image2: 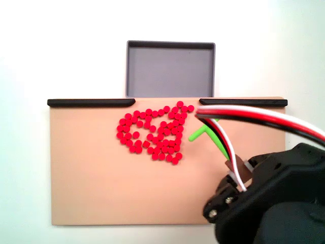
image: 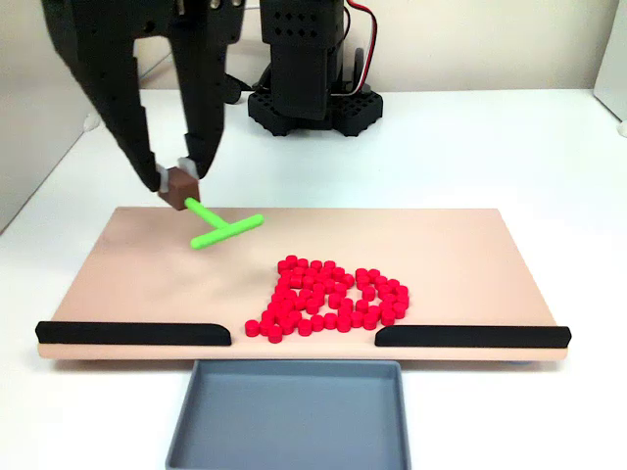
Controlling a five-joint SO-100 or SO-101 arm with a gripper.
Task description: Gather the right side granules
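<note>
My end effector (image: 176, 184) hangs over the left part of the board (image: 127, 284) in a fixed view, its two black fingers (image: 208, 108) pressed together on a small brown block (image: 179, 188); the green tool (image: 223, 230) juts from that block – a T-shape, its crossbar low over the tan board, just up and left of the granules (image: 328, 299). Whether the crossbar touches the board I cannot tell.

The granules lie in one loose red heap at the middle of the board, towards its front edge; a few stray pieces trail off the heap's lower left corner, near the gap between the two black rails (image: 132, 333). Below that gap, off the board, sits the grey tray (image: 289, 416) on the white surface (image: 490, 147).

In another fixed view, from the opposite side, the heap (image2: 155, 134) sits just below the tray (image2: 170, 68); the tool (image2: 203, 133) lies beside the heap's right edge, close to the nearest granules – partly hidden by my wires (image2: 264, 118); the block (image2: 239, 173) shows at my end effector (image2: 236, 175).
</note>
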